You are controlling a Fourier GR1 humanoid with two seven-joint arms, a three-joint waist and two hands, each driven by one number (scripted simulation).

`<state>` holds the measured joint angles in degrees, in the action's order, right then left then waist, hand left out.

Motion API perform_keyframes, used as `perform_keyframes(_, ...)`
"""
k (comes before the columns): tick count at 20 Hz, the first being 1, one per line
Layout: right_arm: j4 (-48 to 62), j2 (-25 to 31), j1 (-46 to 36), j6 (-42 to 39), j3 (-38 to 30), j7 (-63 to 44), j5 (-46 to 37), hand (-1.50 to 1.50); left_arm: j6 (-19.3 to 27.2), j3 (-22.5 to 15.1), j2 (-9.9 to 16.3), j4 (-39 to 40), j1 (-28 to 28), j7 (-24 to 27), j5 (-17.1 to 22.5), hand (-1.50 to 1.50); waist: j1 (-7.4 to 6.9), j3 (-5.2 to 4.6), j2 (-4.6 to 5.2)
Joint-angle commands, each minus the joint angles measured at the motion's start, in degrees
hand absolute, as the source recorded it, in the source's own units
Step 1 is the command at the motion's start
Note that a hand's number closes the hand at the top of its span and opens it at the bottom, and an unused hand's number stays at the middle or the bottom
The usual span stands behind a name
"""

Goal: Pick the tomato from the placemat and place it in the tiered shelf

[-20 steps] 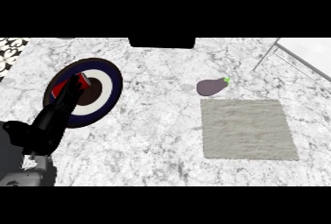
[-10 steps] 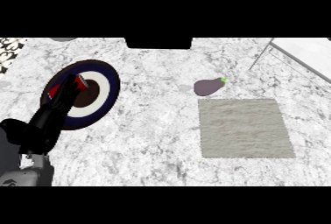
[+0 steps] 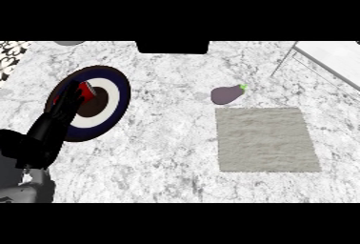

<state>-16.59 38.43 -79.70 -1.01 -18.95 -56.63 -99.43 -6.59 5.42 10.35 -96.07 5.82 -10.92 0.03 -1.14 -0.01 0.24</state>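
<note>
The grey placemat [image 3: 265, 139] lies right of centre with nothing on it. I cannot tell where the tomato is in this view. The tiered shelf [image 3: 320, 59] shows only as a white corner with thin wire legs at the upper right. My left hand [image 3: 65, 107] rises from the lower left, its straight fingers lying over a round plate [image 3: 116, 102]. Small red patches [image 3: 85, 88] show beside the fingers; I cannot tell what they are. My right hand is out of view.
A purple eggplant [image 3: 226, 94] with a green stem lies just beyond the placemat's far edge. The plate has a dark blue rim, a white ring and a brown centre. A dark box [image 3: 172, 46] sits at the counter's far edge.
The shelf corner and placemat have slid slightly left in the view. The left hand stays over the plate in nearly the same pose.
</note>
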Motion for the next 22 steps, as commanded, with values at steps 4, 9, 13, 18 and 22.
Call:
perform_keyframes(4,-9.2,0.7,-4.4,8.0,-0.6,-4.1,0.8,-1.5,-0.5,-0.7,-0.4,-2.4,-3.4,-0.4,0.0,0.0,-0.19,-0.02,-0.35)
perform_keyframes(9,-16.1,1.4,-10.6,10.2,-2.3,-10.6,0.9,-1.5,-0.2,-0.2,-0.1,0.3,-1.5,1.4,-0.7,0.0,0.37,-0.11,-0.41)
perform_keyframes(13,-23.0,2.0,-10.1,12.6,-5.5,-14.2,2.0,-1.5,-0.7,0.3,0.1,-1.0,-3.4,0.0,0.3,0.0,1.17,-0.03,-0.95)
perform_keyframes(18,-34.3,0.9,-9.2,8.4,-9.9,-15.6,4.8,-1.5,0.8,1.4,0.0,-0.4,-2.4,0.0,-0.1,0.0,3.47,0.02,-1.68)
perform_keyframes(22,-47.2,-1.3,-6.1,3.1,-11.1,-11.8,7.8,-1.5,1.2,1.8,-0.4,0.3,-3.8,0.0,-0.3,0.0,4.68,0.05,-2.1)
